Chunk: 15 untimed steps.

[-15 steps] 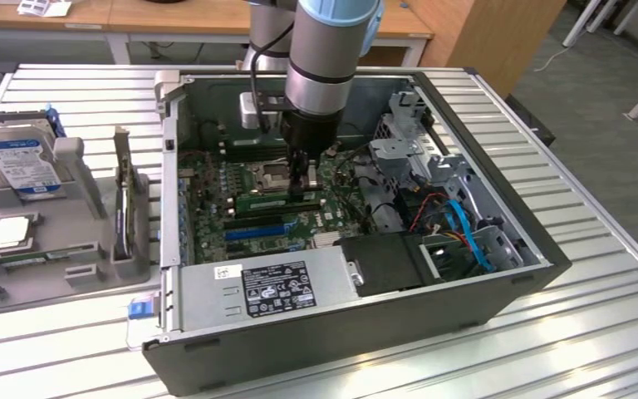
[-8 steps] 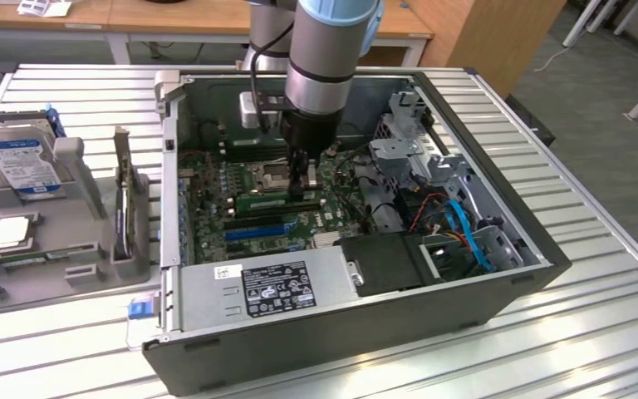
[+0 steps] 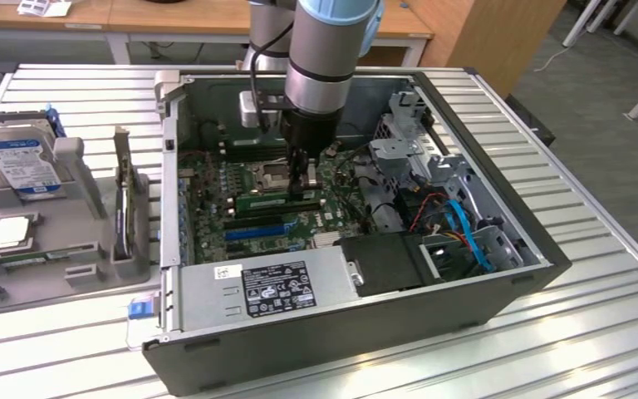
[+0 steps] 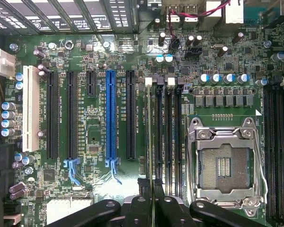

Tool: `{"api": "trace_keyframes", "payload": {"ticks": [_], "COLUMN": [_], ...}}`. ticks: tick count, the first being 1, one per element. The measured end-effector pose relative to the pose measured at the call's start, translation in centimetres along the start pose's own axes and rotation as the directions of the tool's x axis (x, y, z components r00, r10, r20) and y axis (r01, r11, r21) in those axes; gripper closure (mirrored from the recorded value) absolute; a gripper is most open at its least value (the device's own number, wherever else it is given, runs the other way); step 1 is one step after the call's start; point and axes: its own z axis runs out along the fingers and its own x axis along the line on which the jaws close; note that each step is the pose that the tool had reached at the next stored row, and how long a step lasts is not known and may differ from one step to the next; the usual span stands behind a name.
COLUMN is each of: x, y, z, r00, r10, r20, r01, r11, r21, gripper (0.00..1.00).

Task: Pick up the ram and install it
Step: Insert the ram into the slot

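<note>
Fingers [image 4: 143,196] nearly closed, pinching the ram [image 3: 276,200], a thin green stick held on edge, its long side running along the memory slots [image 4: 169,127]. Gripper [image 3: 296,181] is down inside the open PC case [image 3: 541,266], with the ram at slot level just beside the CPU socket [image 4: 226,163]; can't tell if it's fully seated. Blue expansion slot [image 4: 110,113] is on the slots' other side from the socket. Hard drive [image 3: 17,158] and processor chip [image 3: 7,233] sit in the grey holder [image 3: 76,249] outside the case, on the exterior view's left.

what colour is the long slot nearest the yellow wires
The slot is white, clearest in the wrist view.
</note>
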Motion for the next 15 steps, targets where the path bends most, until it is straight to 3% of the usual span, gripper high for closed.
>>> {"api": "trace_keyframes", "payload": {"ticks": [15], "x": [-0.01], "y": [0.0], "z": [0.04], "r00": [0.9999], "r10": [0.016], "r20": [0.0005], "r01": [-0.016], "r11": [0.9999], "r21": [-0.0003], "gripper": [0.87]}}
